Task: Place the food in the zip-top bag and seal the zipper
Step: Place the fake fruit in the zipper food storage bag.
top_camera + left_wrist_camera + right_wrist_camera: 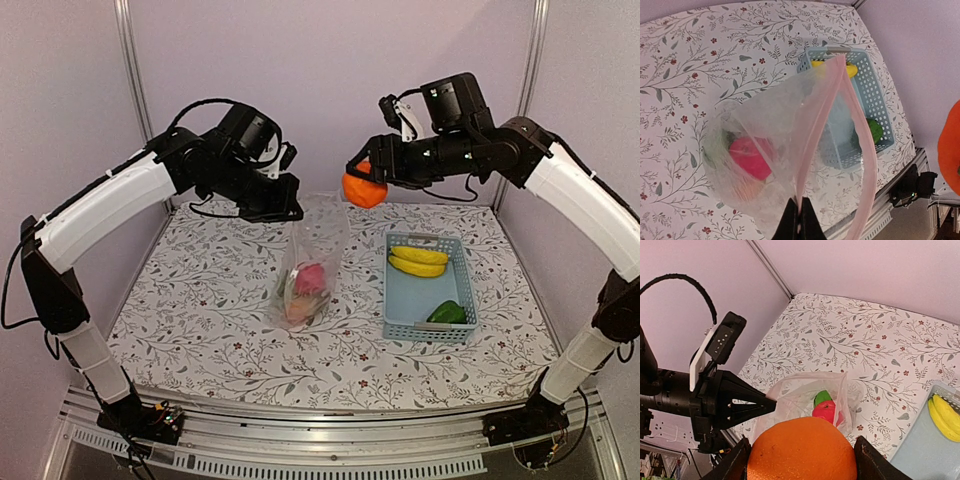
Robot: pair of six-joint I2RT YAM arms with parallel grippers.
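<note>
so the right claw is wrapped around the orange, and the open mouth of the bag sits just below it, a bit toward the left arm, where the left claw is pinched shut on the pink zipper strip, bag hanging lengthwise down to the desk.

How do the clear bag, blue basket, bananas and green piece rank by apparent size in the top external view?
1. Blue basket and clear bag: roughly alike; the bag hangs raised, nearer the camera, so unranked.
2. Bananas.
3. Green piece.
</note>
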